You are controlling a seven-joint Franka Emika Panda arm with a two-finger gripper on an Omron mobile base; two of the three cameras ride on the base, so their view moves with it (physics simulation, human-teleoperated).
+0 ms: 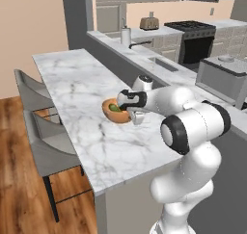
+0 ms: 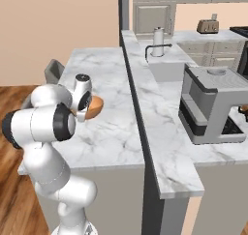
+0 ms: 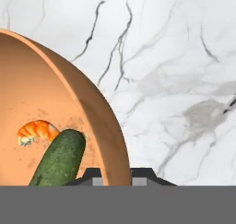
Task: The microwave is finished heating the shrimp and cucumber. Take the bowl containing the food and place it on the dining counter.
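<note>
Hand view has the two dark finger tips of the gripper (image 3: 116, 176) clenched on the rim of the round, deep, smooth orange-tan bowl (image 3: 55, 103), one tip inside the wall and one outside, so the bowl's body lies to the left of the jaws in that view and bare marble to their right. Inside the bowl the short dark green, bumpy cucumber (image 3: 60, 158) runs its long axis up and right from the bottom edge towards the bowl's right-hand wall, and the small curled orange-and-white shrimp (image 3: 36, 130) lies just beside its upper end, touching or nearly so.

Outward from there, the left base view shows the gripper (image 1: 135, 113) holding the bowl (image 1: 116, 112) at its right-hand rim, over the long white grey-veined marble dining counter (image 1: 72, 74), about midway along the slab and towards its right side. Whether the bowl's base already rests on the marble or hangs just above it I cannot tell. Grey chairs (image 1: 34, 96) stand along the left edge.

I judge the coming move to be a straight lowering and release: the bowl hangs from one side of its rim, so it may tip away from the jaws if let go high.
</note>
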